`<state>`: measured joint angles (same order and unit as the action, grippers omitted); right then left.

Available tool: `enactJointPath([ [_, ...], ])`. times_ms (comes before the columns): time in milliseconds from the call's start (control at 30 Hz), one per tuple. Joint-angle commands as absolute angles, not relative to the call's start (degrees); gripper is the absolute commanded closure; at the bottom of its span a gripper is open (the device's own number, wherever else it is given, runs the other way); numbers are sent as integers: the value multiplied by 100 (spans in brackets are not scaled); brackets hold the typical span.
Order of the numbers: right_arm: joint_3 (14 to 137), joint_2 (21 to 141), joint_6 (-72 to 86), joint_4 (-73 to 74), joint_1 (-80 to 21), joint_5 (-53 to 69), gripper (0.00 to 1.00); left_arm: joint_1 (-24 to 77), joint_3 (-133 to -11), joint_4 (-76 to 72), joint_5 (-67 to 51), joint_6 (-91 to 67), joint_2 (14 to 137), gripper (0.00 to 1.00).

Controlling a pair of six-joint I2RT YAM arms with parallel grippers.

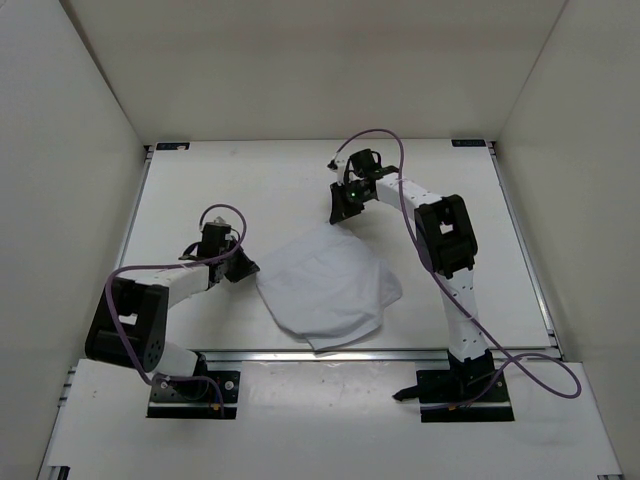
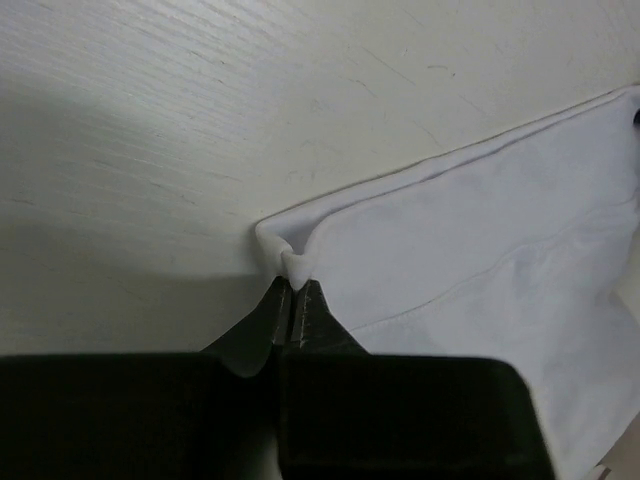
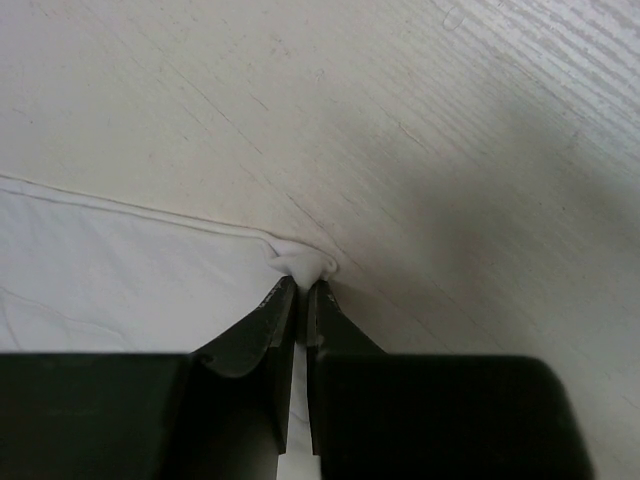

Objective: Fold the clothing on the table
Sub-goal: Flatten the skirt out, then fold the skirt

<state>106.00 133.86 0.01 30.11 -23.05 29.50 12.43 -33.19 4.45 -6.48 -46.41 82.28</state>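
The white clothing (image 1: pixel 328 285) lies wrinkled on the table (image 1: pixel 250 190), between the two arms. My left gripper (image 1: pixel 246 270) is at its left corner. In the left wrist view the clothing (image 2: pixel 480 260) has its corner bunched into a small fold, and my left gripper (image 2: pixel 292 284) is shut on that fold. My right gripper (image 1: pixel 338 218) is at the garment's far corner. The right wrist view shows my right gripper (image 3: pixel 302 284) shut on a puckered corner of the clothing (image 3: pixel 120 270). Both corners rest close to the tabletop.
A silver rail (image 1: pixel 380 352) runs along the table's near edge, just in front of the garment. White walls (image 1: pixel 70 150) enclose the table on three sides. Purple cables (image 1: pixel 385 140) loop off both arms.
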Motion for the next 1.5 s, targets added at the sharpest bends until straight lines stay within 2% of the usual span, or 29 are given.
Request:
enactJointPath([
  [0,10828,13272,-26,3085,-2206,2953,100,1160,-3471,150,-677,-4641,8235,100],
  [133,11038,12903,193,3093,-1996,2953,100,1037,-3954,237,-624,-4142,8331,100],
  [233,11556,12622,245,3208,-1653,2848,100,932,-4788,360,-904,-3588,8533,100],
  [400,13066,12068,405,3138,-1082,2797,100,1115,-7210,896,-951,-2348,8850,100],
  [500,13263,11419,247,3120,-915,2655,100,1353,-8451,1300,-625,-1592,8842,100],
  [600,13053,10953,44,3252,-905,2401,100,1494,-8885,1292,-510,-1310,8728,100],
  [667,12546,10453,-237,3156,-931,2417,100,1564,-8711,1187,-484,-1222,8466,100],
  [767,11016,9654,-395,2849,-1071,2233,100,1775,-7824,871,-483,-1178,7982,100],
  [967,6441,7685,-125,1549,-1774,1977,100,2153,-5401,834,-272,-1388,6718,100],
  [1067,5015,6936,446,1476,-1933,2083,100,2214,-4652,1256,-509,-1599,6109,100],
  [1167,4213,6540,781,1547,-2170,2153,100,2302,-4238,1774,-658,-1906,5740,100],
  [1233,4140,6442,905,1556,-2180,2136,100,2268,-4113,1977,-913,-2205,5669,100],
  [1367,4752,6976,836,1354,-1917,2390,100,2171,-4122,1811,-827,-2338,5861,100],
  [1467,5560,7801,712,1213,-1854,2487,100,1619,-4560,1801,-1063,-2294,6458,100],
])
